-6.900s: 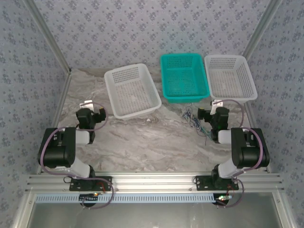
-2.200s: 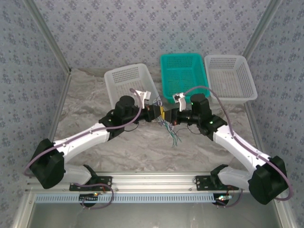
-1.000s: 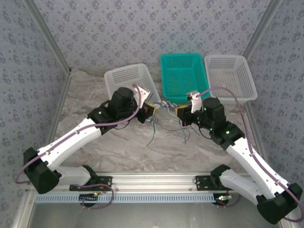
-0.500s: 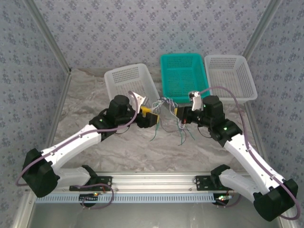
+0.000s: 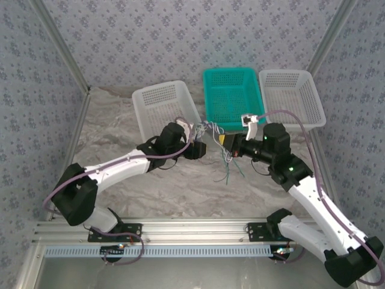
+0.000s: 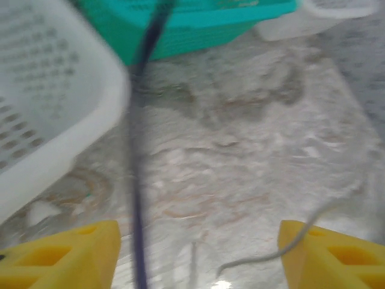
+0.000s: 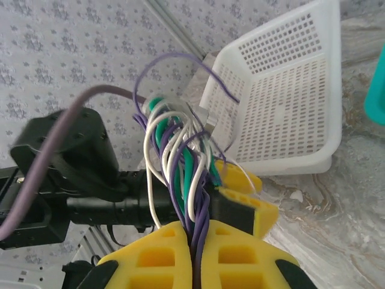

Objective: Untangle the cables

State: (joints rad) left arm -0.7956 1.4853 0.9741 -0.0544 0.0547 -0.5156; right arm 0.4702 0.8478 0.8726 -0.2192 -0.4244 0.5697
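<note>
The right jaws are pressed shut on the cables (image 7: pixel 180 162), their yellow fingers (image 7: pixel 159 259) meeting around the bundle's lower end. From that pinch the purple, white and green strands rise twisted together, then splay into loose loops at the top.

The left jaws stand wide open. In the left wrist view their yellow fingers (image 6: pixel 60 253) sit at the two bottom corners. A blurred dark strand (image 6: pixel 139 180) runs straight down between them, closer to the left finger, and a pale strand (image 6: pixel 283 250) curls near the right one. I cannot tell whether either strand touches a finger.

From above, the two sets of jaws face each other just apart, raised above the counter (image 5: pixel 174 186). The knot of cables (image 5: pixel 210 127) bridges the gap between them. Several thin ends dangle below the right jaws toward the marbled surface; I cannot tell whether they reach it.

Three perforated baskets stand in a row behind. The left white basket (image 5: pixel 157 88) lies just beyond the left arm's wrist. The teal basket (image 5: pixel 228 71) is in the middle, right behind the knot. The right white basket (image 5: pixel 286 72) is beside it. In each, the mesh floor shows bare.
</note>
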